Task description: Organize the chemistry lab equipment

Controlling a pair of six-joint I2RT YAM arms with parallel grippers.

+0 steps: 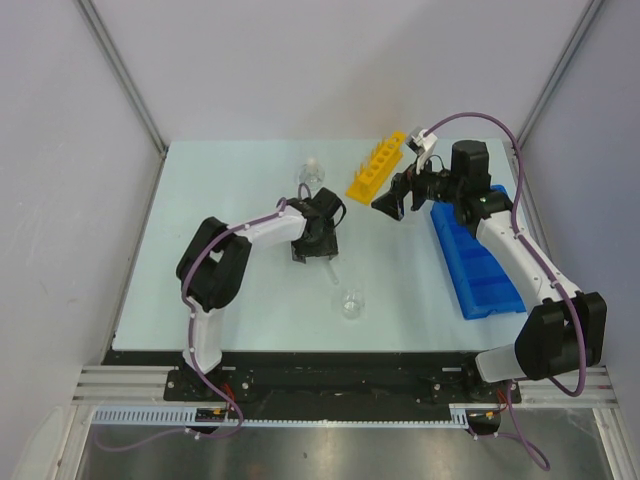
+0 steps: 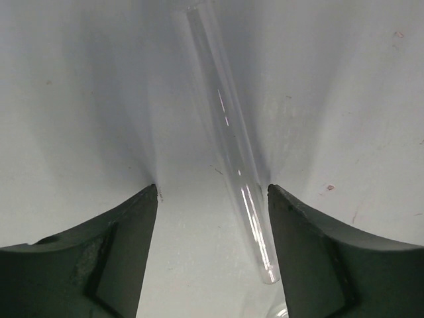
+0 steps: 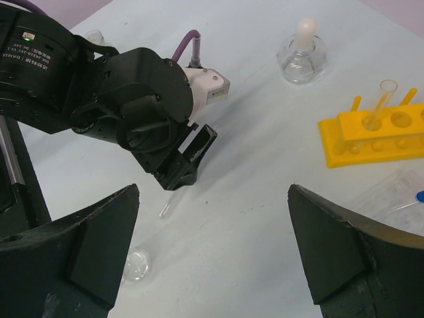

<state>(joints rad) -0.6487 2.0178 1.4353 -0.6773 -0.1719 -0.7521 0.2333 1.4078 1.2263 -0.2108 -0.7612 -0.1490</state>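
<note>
A thin clear tube [image 2: 232, 146] lies flat on the white table, between the fingers of my left gripper [image 2: 212, 192]. It is close to the right finger [image 2: 318, 245] and clear of the left one. The jaws are open and low over the table. From above, my left gripper [image 1: 315, 242] covers the tube's [image 1: 333, 272] upper end. My right gripper [image 1: 394, 205] hangs open and empty in front of the yellow rack [image 1: 377, 168]. One clear tube [image 3: 381, 103] stands in the rack [image 3: 371, 136].
A small beaker [image 1: 351, 303] stands near the tube's free end. The stoppered flask [image 1: 312, 172] is at the back, the blue bin [image 1: 478, 258] on the right. A clear tray [image 3: 394, 189] holding a blue-capped tube [image 3: 419, 197] lies beside the rack.
</note>
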